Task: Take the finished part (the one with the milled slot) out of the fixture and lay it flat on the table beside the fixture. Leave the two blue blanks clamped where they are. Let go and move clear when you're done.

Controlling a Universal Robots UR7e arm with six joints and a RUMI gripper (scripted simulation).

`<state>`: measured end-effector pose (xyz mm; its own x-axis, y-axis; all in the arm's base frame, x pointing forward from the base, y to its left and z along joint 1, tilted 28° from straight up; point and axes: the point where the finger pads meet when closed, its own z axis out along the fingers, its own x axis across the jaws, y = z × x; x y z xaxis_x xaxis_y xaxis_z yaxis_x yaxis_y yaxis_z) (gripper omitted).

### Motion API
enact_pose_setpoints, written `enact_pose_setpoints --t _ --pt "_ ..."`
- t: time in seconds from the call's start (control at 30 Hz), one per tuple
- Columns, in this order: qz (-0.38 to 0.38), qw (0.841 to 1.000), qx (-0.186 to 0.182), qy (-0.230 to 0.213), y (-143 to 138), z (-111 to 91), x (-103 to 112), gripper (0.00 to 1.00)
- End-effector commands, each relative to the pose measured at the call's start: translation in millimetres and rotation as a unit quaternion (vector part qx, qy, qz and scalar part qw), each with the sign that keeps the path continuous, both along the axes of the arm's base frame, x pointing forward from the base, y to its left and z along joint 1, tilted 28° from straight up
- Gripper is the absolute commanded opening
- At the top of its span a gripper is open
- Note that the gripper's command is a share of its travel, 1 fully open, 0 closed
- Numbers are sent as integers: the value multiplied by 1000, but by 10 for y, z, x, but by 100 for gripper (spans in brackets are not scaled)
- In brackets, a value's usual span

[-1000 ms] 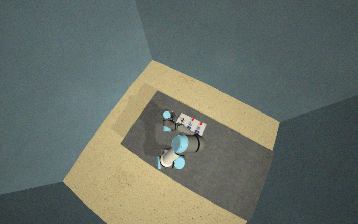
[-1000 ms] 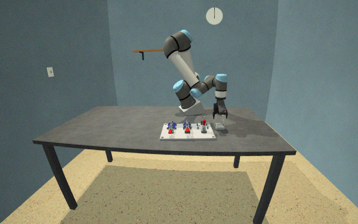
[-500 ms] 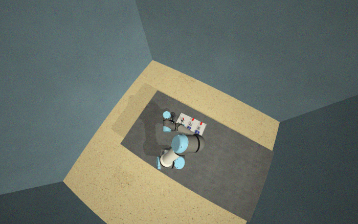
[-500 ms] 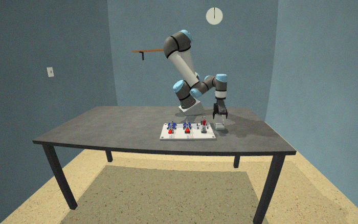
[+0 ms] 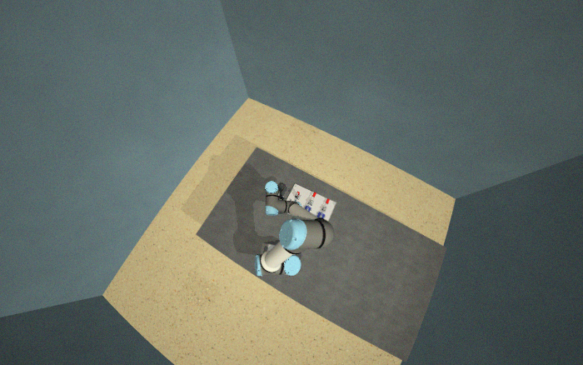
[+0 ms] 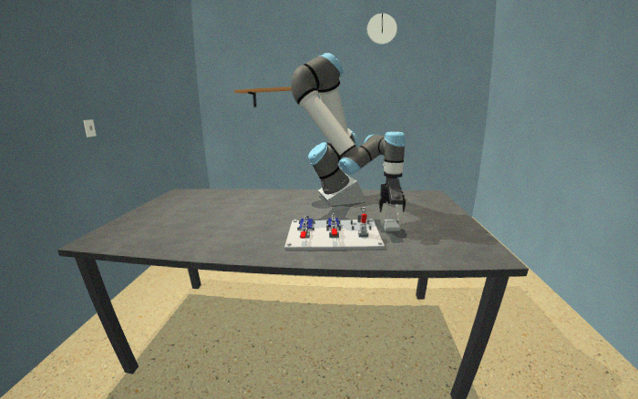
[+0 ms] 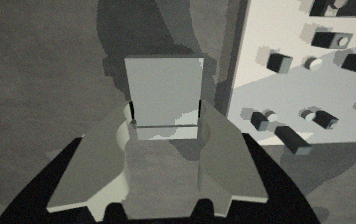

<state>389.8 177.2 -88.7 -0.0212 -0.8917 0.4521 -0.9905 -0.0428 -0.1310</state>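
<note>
My gripper (image 6: 391,220) (image 7: 166,101) is shut on the grey finished part (image 6: 391,225) (image 7: 165,90), with one finger on each side. The part is level, close above or on the table, just right of the fixture plate (image 6: 350,242) (image 7: 250,55) in the exterior view; I cannot tell whether it touches the table. The milled slot is not clear. Two blue blanks (image 6: 306,223) (image 5: 321,215) sit in the left and middle stations in the exterior view, their red-handled clamps down. The right station is empty, its red clamp handle (image 6: 364,218) raised.
The plate's near edge stands close beside the part, with dark locating blocks (image 7: 279,63) and round pins (image 7: 313,63) on it. The dark table (image 6: 211,230) (image 5: 365,275) extends around the plate. The arm's base (image 6: 345,191) stands behind the plate in the exterior view.
</note>
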Motion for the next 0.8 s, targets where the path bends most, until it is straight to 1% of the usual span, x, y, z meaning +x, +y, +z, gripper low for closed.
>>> enact_pose_setpoints --t 0.0,0.77 --pt "0 1000 -1 1 -16 -12 -12 0" --pt "0 1000 -1 1 -47 -70 -5 0"
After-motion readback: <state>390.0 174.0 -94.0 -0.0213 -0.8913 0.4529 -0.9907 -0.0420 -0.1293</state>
